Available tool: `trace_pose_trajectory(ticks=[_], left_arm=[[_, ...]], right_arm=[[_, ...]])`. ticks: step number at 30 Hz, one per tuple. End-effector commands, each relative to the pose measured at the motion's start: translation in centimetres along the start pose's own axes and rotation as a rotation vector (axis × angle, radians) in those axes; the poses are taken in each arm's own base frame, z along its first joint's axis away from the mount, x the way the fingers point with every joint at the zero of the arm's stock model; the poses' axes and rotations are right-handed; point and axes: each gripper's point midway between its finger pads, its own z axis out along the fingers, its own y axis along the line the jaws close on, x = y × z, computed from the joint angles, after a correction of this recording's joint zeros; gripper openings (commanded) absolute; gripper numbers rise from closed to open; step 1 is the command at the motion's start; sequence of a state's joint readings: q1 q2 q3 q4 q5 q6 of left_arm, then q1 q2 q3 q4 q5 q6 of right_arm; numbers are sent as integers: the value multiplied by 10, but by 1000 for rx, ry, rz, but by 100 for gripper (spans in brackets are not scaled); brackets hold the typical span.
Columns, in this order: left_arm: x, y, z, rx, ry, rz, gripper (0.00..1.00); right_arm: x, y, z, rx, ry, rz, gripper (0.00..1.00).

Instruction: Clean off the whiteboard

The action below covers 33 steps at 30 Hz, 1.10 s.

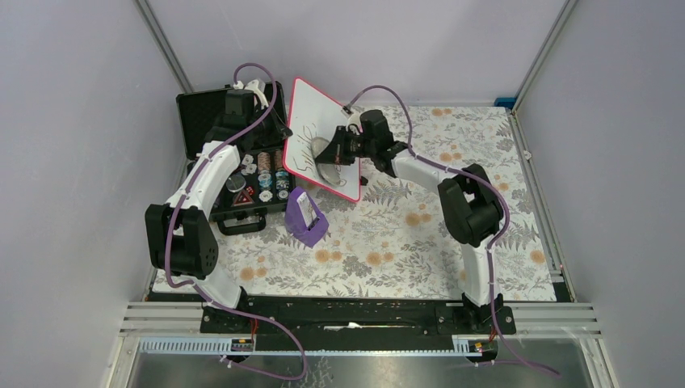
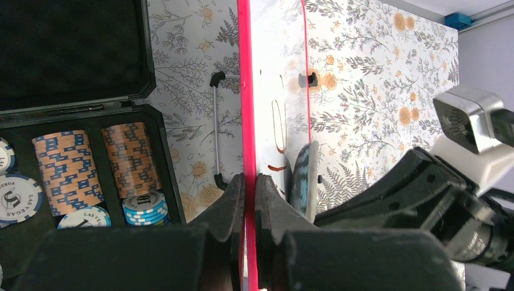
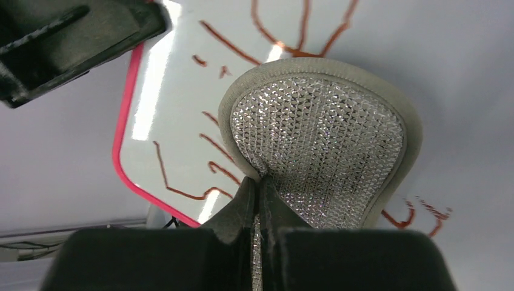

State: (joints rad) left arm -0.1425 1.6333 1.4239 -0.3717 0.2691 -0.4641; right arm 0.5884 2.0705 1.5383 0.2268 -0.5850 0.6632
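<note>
Your left gripper (image 2: 250, 182) clamps the whiteboard (image 1: 319, 109) by its rim to steady it; your right gripper (image 3: 257, 185) pinches the pad (image 3: 315, 139) against the writing (image 3: 182, 194).

We count one whiteboard (image 1: 317, 113), one glittery round pad (image 3: 315, 139), one black chip case (image 1: 198, 117) and one purple stand (image 1: 312, 226).

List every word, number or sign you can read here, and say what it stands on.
"LAS VEGAS": on the white poker chip in the black case.
"10": on the blue-and-white chip beside it.
"VEGAS", partly cut off: on the chip at the left edge.
Red-brown handwriting on the whiteboard: not readable as words.
Marking on the red triangle in the case: too small to read.
No text on the mesh pad.
</note>
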Motion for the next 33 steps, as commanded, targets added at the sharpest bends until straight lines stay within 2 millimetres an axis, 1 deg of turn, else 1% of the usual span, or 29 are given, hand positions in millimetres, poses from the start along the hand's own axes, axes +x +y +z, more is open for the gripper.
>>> trace_pose_trajectory(ticks=[1,2,5,7,9,10,11,13,15,18,20,22,23,24,26,27,29,31,33], left_arm=[[18,-35,-4,127,56,29,0],[19,-34,-3,125,59,28,0],[21,-34,-1,128,68,20,0],[22,-34,0,131,74,17,0],[23,-34,1,137,78,12,0],[24,-35,2,141,80,8,0],[25,-36,2,147,85,4,0],[26,-36,3,150,87,-1,0],[27,-34,4,146,88,-3,0],[29,-33,6,141,90,-5,0],[28,-33,5,140,88,-4,0],[29,-34,5,142,88,-4,0],[29,-33,5,140,88,-3,0],[28,-34,5,141,86,-3,0],[28,-34,4,141,84,-3,0],[28,-34,4,141,85,-2,0],[29,-34,6,141,89,-4,0],[30,-34,6,144,95,-8,0],[31,-35,7,150,99,-10,0]], right_arm=[[4,-57,-4,81,1,142,0],[5,-72,-6,120,2,160,0],[18,-112,-17,235,9,189,0],[26,-132,-27,300,6,205,0],[35,-144,-32,338,9,216,0],[37,-145,-31,340,10,214,0],[36,-141,-28,326,11,210,0],[36,-125,-17,298,22,185,0],[36,-102,-4,259,30,141,0],[38,-52,17,170,53,68,0],[40,-14,24,91,58,30,0],[37,25,24,-4,38,-1,0],[37,39,23,-46,29,-9,0],[36,50,21,-84,20,-11,0],[38,57,19,-128,7,9,0],[39,51,19,-115,3,23,0],[42,27,21,-52,3,56,0],[46,-2,23,-2,11,100,0],[52,-35,20,53,27,165,0]])
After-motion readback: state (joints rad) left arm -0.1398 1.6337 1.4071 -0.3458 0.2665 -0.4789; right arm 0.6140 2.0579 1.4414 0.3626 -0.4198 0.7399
